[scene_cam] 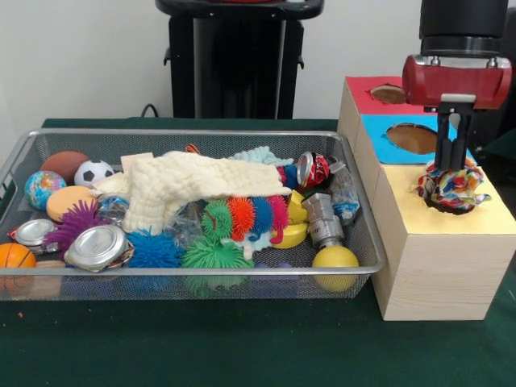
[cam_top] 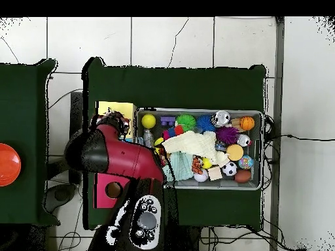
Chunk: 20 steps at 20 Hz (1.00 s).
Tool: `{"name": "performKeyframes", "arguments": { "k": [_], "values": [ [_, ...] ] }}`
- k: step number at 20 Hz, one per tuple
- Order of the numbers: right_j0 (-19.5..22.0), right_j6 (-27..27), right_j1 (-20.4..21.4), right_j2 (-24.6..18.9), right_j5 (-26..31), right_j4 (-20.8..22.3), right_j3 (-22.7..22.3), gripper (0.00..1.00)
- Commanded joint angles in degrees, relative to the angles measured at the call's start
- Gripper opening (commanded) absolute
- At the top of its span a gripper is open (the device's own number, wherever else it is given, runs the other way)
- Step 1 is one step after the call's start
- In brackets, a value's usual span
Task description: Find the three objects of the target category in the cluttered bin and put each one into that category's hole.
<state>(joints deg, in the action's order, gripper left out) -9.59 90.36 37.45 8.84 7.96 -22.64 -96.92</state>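
Note:
The wire mesh bin (scene_cam: 193, 131) stands at the left, full of toys; it also shows in the overhead view (cam_top: 196, 110). My gripper (scene_cam: 451, 165) hangs at a tilt over the yellow-topped box (scene_cam: 484, 219) at the right. Its fingers stand close together and are sunk into a speckled red, yellow, blue and white piece (scene_cam: 453, 187). The piece is bunched up in the box's hole (scene_cam: 439, 206) and covers most of it. No other speckled piece shows in the bin. In the overhead view the arm (cam_top: 124, 160) hides the gripper and the hole.
The blue-topped box's hole (scene_cam: 411, 137) and the red-topped box's hole (scene_cam: 389, 93) lie behind the yellow one. In the bin: a cream cloth (scene_cam: 193, 185), a mint cloth (scene_cam: 262, 155), a green spiky ball (scene_cam: 211, 254), a yellow ball (scene_cam: 335, 258), a crushed can (scene_cam: 313, 169).

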Motion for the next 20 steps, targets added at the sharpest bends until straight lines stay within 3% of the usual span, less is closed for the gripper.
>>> {"name": "performKeyframes", "arguments": {
  "k": [1,7,20],
  "values": [
    [-1.74,14.1,-0.4,2.47,12.76,-2.19,5.2,0.0],
    [-3.54,15.85,0.49,4.96,17.23,-1.96,6.95,0.0],
    [-0.69,14.7,-0.25,-0.12,8.36,-2.11,-2.45,0.0]
  ]
}}
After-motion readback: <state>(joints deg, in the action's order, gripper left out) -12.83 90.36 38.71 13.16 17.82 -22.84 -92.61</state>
